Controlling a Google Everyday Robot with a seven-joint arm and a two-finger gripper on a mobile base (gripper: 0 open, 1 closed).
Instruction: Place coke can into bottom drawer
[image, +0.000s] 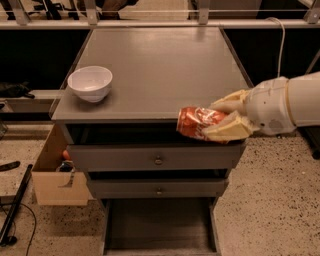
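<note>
The coke can (197, 121) is red-orange, dented and lying sideways in my gripper (224, 116). The gripper's cream fingers (227, 129) are shut on it, one above and one below. The can is held in the air at the cabinet's front right edge, over the upper drawer front. The bottom drawer (159, 224) is pulled open at the foot of the cabinet, with a flat dark floor and nothing in it. It lies below and to the left of the can.
A white bowl (90, 83) stands on the grey cabinet top (160, 60) at the front left. Two shut grey drawers with round knobs (158, 160) sit above the open one. A cardboard box (54, 175) stands left of the cabinet. Cables lie on the speckled floor.
</note>
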